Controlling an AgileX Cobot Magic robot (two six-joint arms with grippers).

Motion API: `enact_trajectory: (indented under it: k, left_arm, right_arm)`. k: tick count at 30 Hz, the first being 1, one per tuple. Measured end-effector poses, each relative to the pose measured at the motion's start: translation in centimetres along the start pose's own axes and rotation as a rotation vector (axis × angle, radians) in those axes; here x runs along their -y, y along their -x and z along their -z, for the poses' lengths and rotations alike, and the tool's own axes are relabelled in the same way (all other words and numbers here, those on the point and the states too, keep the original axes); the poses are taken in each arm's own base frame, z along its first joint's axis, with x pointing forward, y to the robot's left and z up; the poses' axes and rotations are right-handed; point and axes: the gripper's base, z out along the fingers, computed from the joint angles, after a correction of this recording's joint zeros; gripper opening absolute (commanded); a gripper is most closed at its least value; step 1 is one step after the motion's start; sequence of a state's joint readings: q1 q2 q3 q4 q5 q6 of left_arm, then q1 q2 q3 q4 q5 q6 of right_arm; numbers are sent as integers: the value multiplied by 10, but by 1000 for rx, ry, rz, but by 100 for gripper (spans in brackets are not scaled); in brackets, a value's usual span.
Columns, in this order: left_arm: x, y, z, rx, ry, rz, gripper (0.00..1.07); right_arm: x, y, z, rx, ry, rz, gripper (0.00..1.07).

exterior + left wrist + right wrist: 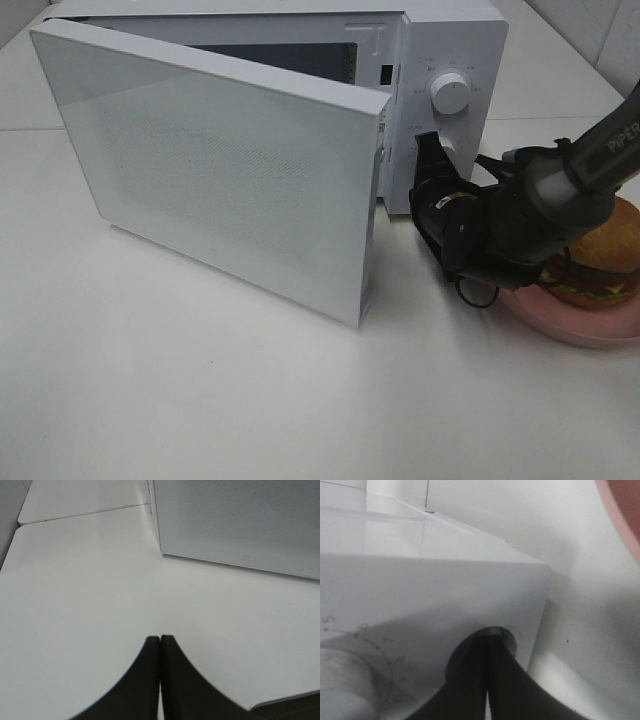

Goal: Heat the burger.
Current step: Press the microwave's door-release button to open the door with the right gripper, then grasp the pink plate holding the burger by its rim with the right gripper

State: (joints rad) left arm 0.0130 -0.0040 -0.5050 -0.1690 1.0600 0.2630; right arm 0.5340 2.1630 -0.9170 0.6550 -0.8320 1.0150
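Note:
The burger, golden bun over lettuce and cheese, sits on a pink plate at the right, partly hidden behind my right arm. My right gripper is shut, empty, its tips pressed against a round recess low on the control panel of the white microwave. In the right wrist view the closed fingers meet at that recess, beside a dial. The microwave door stands partly open to the left. My left gripper is shut and empty, hovering over bare table near the door.
The open door spans much of the table in front of the oven cavity. An upper dial sits above my right gripper. The pink plate rim shows close to the right wrist. White table stretches across the front.

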Motion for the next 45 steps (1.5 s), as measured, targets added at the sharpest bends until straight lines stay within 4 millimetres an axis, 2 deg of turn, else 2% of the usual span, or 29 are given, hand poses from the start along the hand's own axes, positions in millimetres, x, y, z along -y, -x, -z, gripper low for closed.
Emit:
enact_trajectory:
  k: [8, 13, 18, 20, 23, 25, 26, 28, 31, 32, 33, 34, 35, 36, 38, 40, 45]
  left_arm:
    - [0, 0, 0, 0, 0, 0, 0]
    - [0, 0, 0, 0, 0, 0, 0]
    - [0, 0, 0, 0, 0, 0, 0]
    - [0, 0, 0, 0, 0, 0, 0]
    - [0, 0, 0, 0, 0, 0, 0]
    - [0, 0, 0, 0, 0, 0, 0]
    - [0, 0, 0, 0, 0, 0, 0]
    - [0, 0, 0, 0, 0, 0, 0]
    - [0, 0, 0, 0, 0, 0, 0]
    - [0, 0, 0, 0, 0, 0, 0]
    - [0, 0, 0, 0, 0, 0, 0]
    - [0, 0, 0, 0, 0, 0, 0]
    - [0, 0, 0, 0, 0, 0, 0]
    - [0, 0, 0, 0, 0, 0, 0]
    - [0, 0, 0, 0, 0, 0, 0]
    - [0, 0, 0, 0, 0, 0, 0]
    - [0, 0, 0, 0, 0, 0, 0]
  right_arm:
    - [0, 2, 4, -27, 0, 25, 0]
    - [-2, 7, 17, -73, 17, 91, 2]
    - [-8, 2, 35, -173, 108, 234, 4]
    - [-1, -3, 45, -255, 142, 359, 6]
    - [1, -5, 46, -273, 147, 390, 7]
    - [1, -14, 51, -358, 230, 603, 8]
    - [1, -14, 51, -358, 230, 603, 8]
    - [-2, -19, 54, -385, 318, 768, 9]
    - [-3, -20, 55, -389, 348, 829, 9]
    - [-3, -22, 56, -394, 390, 941, 10]
    - [-3, -22, 56, -394, 390, 941, 10]
    - [-2, -24, 57, -393, 431, 1073, 11]
    - [-2, -24, 57, -393, 431, 1073, 11]
    - [-2, -25, 58, -386, 467, 1195, 12]
    - [-2, -26, 58, -385, 480, 1241, 13]
    - [-4, -25, 61, -384, 493, 1421, 15]
    - [-12, -19, 69, -383, 480, 1567, 16]
